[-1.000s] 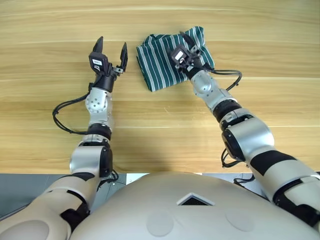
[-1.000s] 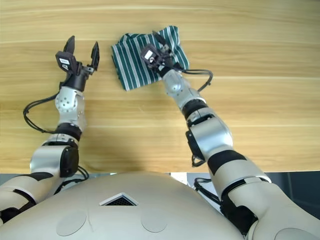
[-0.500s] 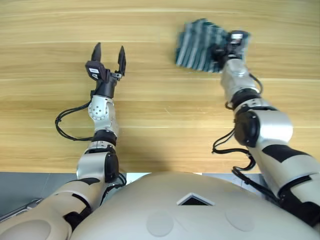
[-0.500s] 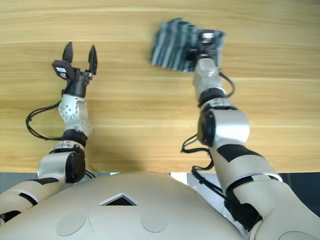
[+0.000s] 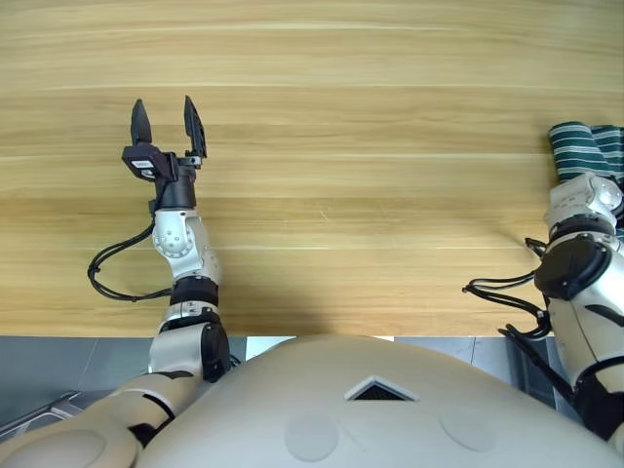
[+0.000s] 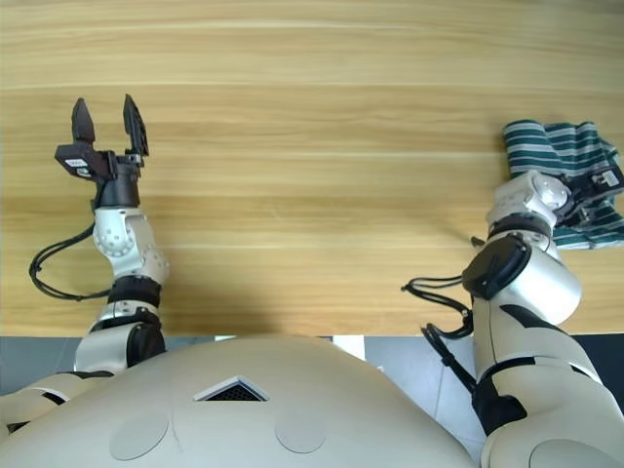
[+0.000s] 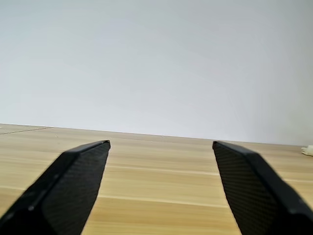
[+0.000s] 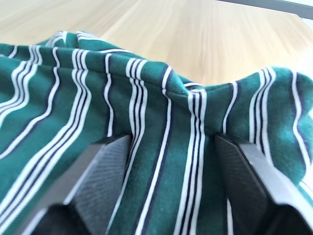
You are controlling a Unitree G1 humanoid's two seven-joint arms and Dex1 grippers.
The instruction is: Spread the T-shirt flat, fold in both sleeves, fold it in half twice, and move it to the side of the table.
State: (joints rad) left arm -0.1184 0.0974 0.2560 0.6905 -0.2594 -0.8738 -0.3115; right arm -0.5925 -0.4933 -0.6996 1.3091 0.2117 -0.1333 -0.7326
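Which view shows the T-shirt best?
Right eye view: the folded T-shirt lies nearly whole at the right side of the table, partly under the right gripper. Left eye view cuts it at the frame edge; right wrist view gives a close-up of stripes.

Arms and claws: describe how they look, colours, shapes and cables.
Both arms have silver-grey rounded shells with black bands at the joints; the left arm and right arm each trail a looping black cable. The left claw has two black, pointed fingers with a woven texture; the right claw's fingers look similar.
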